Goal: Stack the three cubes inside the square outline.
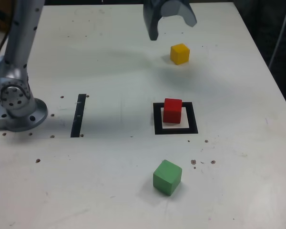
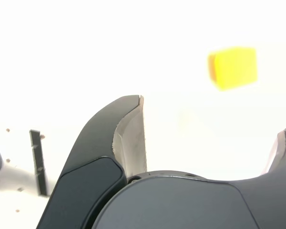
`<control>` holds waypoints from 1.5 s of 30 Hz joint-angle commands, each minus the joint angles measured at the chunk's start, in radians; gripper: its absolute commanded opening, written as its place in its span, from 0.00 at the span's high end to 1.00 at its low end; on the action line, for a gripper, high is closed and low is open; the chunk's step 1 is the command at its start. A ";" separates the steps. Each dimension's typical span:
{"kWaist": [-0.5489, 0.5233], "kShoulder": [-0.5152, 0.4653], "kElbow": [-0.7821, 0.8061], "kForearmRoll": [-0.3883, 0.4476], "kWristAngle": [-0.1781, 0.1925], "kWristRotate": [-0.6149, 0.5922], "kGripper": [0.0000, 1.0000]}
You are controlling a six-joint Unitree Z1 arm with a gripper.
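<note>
Claw: dark grey gripper (image 1: 170,26) hangs high over the far part of the table, its two curved fingers spread wide with nothing between them. In the wrist view the gripper (image 2: 214,119) is wide too, with bare table between the fingers.
Arm base: round silver metal base (image 1: 19,107) sits at the exterior view's left, with the grey arm going up from it.
Black strip: thin straight black strip (image 1: 78,115) lies flat just to the right of the base. The wrist view shows it too (image 2: 38,160).
Table: big white flat table top (image 1: 109,181) with little dark holes and marks.
Square outline: thick black square frame with a white middle (image 1: 176,129) lies near the centre, right of the strip.
Red cube: small plain red cube (image 1: 172,110) stands inside the square, at its far side.
Green cube: plain green cube (image 1: 167,177) sits nearer the camera, apart from the square, turned a bit.
Yellow cube: small plain yellow cube (image 1: 179,54) sits beyond the square, just below the claw in the exterior view. In the wrist view it (image 2: 232,67) looks blurry.
</note>
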State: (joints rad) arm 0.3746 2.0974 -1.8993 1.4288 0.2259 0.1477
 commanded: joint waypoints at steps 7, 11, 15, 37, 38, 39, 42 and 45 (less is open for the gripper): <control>0.051 0.127 -0.122 0.033 -0.031 0.024 0.06; 0.061 0.162 -0.127 0.034 -0.040 0.024 0.07; 0.069 0.197 -0.130 0.031 -0.049 0.020 0.09; 0.076 0.272 -0.129 -0.074 -0.081 0.017 0.54; 0.076 0.272 -0.126 -0.080 -0.084 0.018 0.56; 0.076 0.272 -0.123 -0.085 -0.087 0.019 0.57; 0.076 0.271 -0.113 -0.105 -0.099 0.023 0.63; 0.076 0.270 -0.107 -0.121 -0.107 0.028 0.72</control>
State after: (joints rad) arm 0.4491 2.3689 -2.0068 1.3125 0.1210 0.1724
